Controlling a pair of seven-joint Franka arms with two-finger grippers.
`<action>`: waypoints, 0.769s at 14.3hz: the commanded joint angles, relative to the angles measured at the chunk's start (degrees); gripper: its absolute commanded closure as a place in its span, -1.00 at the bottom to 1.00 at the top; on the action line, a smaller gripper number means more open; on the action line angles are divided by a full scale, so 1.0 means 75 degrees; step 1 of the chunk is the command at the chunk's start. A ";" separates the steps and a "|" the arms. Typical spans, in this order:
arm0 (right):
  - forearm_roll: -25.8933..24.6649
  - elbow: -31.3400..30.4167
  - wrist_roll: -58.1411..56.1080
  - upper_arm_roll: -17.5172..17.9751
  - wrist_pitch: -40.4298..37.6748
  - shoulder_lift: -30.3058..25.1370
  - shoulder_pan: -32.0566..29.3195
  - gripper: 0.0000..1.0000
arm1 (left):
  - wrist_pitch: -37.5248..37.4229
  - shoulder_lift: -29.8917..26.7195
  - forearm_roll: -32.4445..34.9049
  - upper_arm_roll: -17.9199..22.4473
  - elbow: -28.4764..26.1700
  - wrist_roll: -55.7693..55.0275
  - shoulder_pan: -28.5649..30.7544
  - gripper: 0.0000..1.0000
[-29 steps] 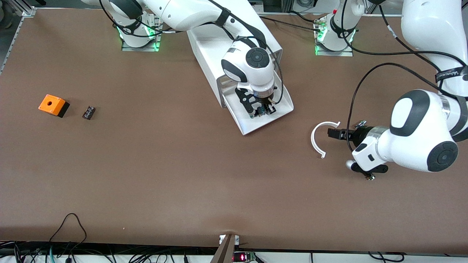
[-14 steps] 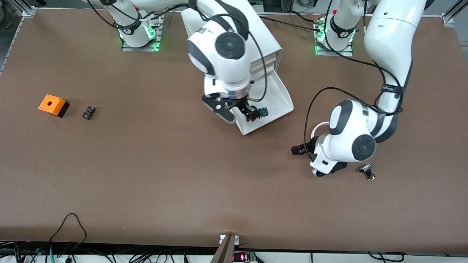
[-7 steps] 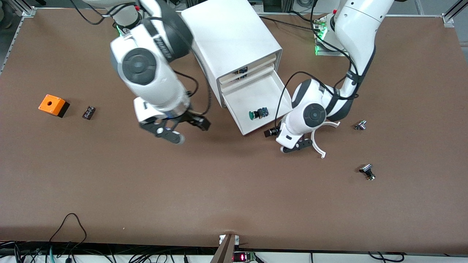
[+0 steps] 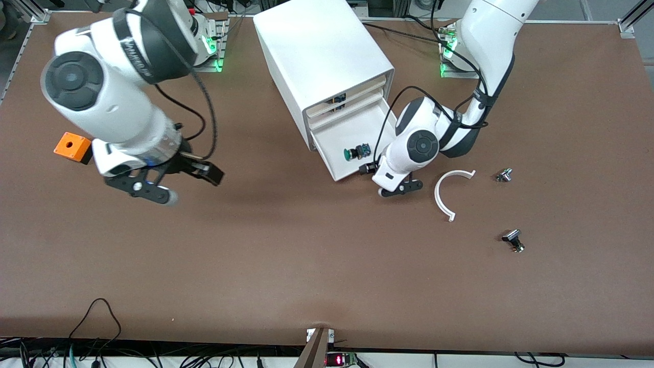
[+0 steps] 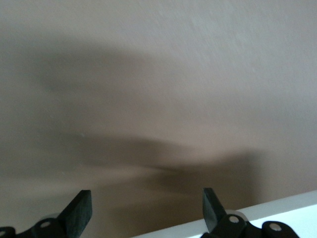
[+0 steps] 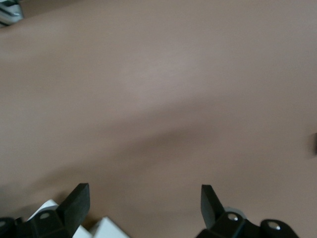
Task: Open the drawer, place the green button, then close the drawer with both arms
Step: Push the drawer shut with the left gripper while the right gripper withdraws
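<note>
The drawer (image 4: 357,129) is the lowest one of the white cabinet (image 4: 322,51) and stands pulled out. The button (image 4: 354,152), green cap and black body, lies on its side inside it near the front wall. My left gripper (image 4: 367,169) is open, low at the drawer's front wall near its middle. In the left wrist view the gripper (image 5: 146,210) is empty and the drawer's white edge (image 5: 277,213) shows beside one finger. My right gripper (image 4: 210,175) is open and empty over bare table beside the orange box, as the right wrist view (image 6: 143,208) also shows.
An orange box with a hole (image 4: 70,145) sits toward the right arm's end, partly under that arm. A white C-shaped ring (image 4: 445,193) and two small silver-and-black knobs (image 4: 504,175) (image 4: 513,240) lie toward the left arm's end. The uppermost drawer's notch (image 4: 337,100) shows a dark part.
My right gripper let go of the button in the drawer and swung away toward the orange box. My left gripper came across to the drawer's front, and the drawer slid in a little.
</note>
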 commanded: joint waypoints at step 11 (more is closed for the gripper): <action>0.0088 -0.2995 -0.2700 -0.0935 0.0614 -0.2545 -0.0798 -0.99 | -0.1269 -0.0242 -0.0465 -0.1110 -0.0418 -0.0469 0.0024 -0.98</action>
